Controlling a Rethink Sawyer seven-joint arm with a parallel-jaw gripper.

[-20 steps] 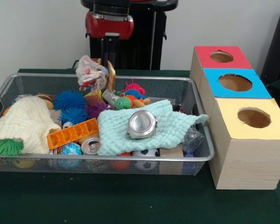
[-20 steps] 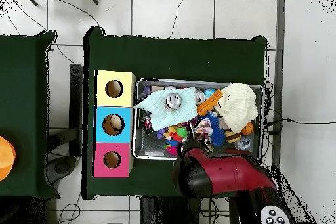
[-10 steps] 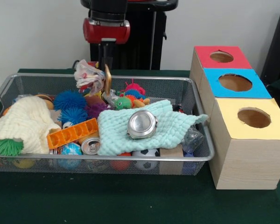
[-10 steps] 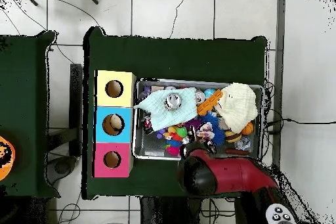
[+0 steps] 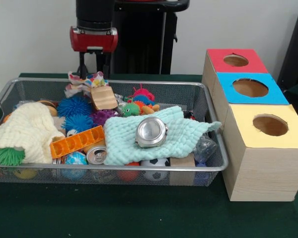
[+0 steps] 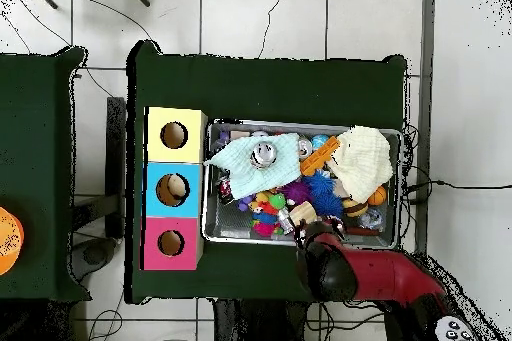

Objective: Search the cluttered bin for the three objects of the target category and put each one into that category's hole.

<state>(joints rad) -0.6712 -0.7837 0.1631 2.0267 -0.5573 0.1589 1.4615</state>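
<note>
Now we see black two-finger gripper (image 5: 93,63) with fingers apart, empty, hovering above far-left rim of wire mesh bin (image 5: 208,130). Directly below it: patterned cloth bundle (image 5: 83,82) and tan wooden block (image 5: 104,97). Target category unclear to us.

green spiky ball (image 5: 10,156) half under cream cloth (image 5: 25,130)

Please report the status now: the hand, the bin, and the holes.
Hand open, empty, above bin's far rim. Patterned cloth and tan block lie in the bin just below it. Holes in the three boxes unobstructed.
</note>
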